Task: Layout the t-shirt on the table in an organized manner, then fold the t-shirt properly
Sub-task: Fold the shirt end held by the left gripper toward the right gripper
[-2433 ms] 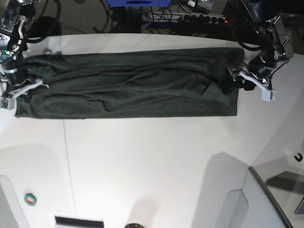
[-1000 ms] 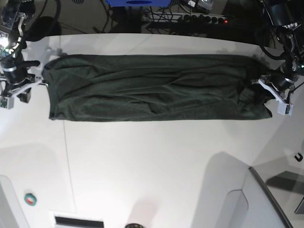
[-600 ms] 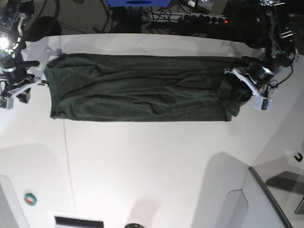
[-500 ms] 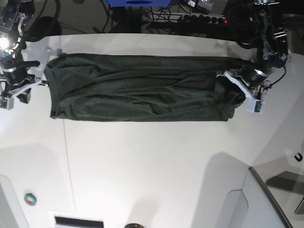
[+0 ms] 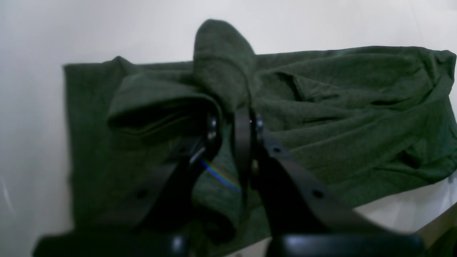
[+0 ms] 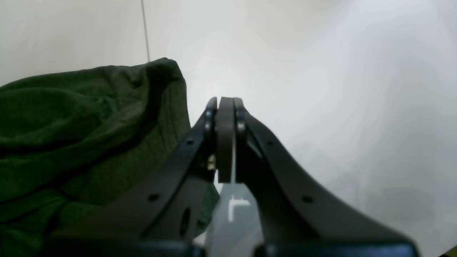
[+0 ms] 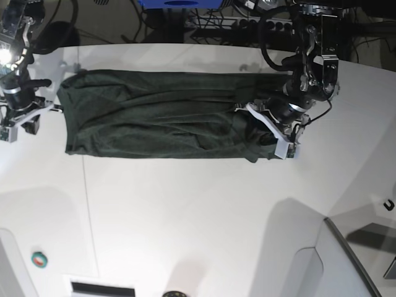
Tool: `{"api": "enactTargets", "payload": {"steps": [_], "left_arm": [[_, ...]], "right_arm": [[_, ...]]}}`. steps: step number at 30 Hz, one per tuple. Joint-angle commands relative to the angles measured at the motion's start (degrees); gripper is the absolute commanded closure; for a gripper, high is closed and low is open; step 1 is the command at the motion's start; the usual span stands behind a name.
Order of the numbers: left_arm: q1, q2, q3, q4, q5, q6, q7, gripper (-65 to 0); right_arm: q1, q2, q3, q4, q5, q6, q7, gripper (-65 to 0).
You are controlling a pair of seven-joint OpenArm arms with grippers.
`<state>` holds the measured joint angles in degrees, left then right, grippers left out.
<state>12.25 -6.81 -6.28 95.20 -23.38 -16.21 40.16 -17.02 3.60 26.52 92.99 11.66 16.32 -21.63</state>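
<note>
One t-shirt end is pinched in the left gripper over the table.

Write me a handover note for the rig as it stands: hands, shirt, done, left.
Left hand: shut on a raised fold at one end of the t-shirt, carried in over the rest of the cloth.
Right hand: shut, holding nothing, parked off the shirt's other end over bare table.
Shirt: lies as a long, narrow band across the far side of the table, wrinkled, with the held end doubled over.
Done: long fold into a strip; end fold begun.
Left: lay the held end down flat, release, finish folding and smooth out the creases.
</note>
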Motion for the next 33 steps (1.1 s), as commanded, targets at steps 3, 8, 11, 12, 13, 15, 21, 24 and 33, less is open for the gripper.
{"api": "enactTargets", "payload": {"steps": [3,8,11,12,13,15,21,24,33], "left_arm": [[-2.1,0.6,1.5,-1.8,-0.6,0.1,-1.2,0.0],[-3.6,1.1,4.7,-4.9,-0.6,0.2,-1.2,0.0],[-3.7,1.1,5.9,-4.6,-0.6,0.2,-1.2,0.0],[-3.8,1.1,6.2,-4.5,-0.6,0.2,-1.2,0.0],[-3.9,1.1,6.4,-4.4,-0.6,0.2,-1.2,0.0],[-4.6,1.8,6.7,-4.8,-0.6,0.3,-1.2,0.0],[-5.8,3.2,7.6,-4.9,-0.7,3.4,-1.2,0.0],[-6.8,3.3,10.5,-5.0,-0.7,4.4,-1.2,0.0],[-9.2,3.5,15.4,-9.9,-0.8,6.0,-1.3,0.0]], "right_arm": [[0.3,0.7,0.4,0.9,0.5,0.0,1.4,0.0],[0.3,0.7,0.4,0.9,0.5,0.0,1.4,0.0],[0.3,0.7,0.4,0.9,0.5,0.0,1.4,0.0],[0.3,0.7,0.4,0.9,0.5,0.0,1.4,0.0],[0.3,0.7,0.4,0.9,0.5,0.0,1.4,0.0],[0.3,0.7,0.4,0.9,0.5,0.0,1.4,0.0],[0.3,0.7,0.4,0.9,0.5,0.0,1.4,0.0],[0.3,0.7,0.4,0.9,0.5,0.0,1.4,0.0],[0.3,0.7,0.4,0.9,0.5,0.0,1.4,0.0]]}}
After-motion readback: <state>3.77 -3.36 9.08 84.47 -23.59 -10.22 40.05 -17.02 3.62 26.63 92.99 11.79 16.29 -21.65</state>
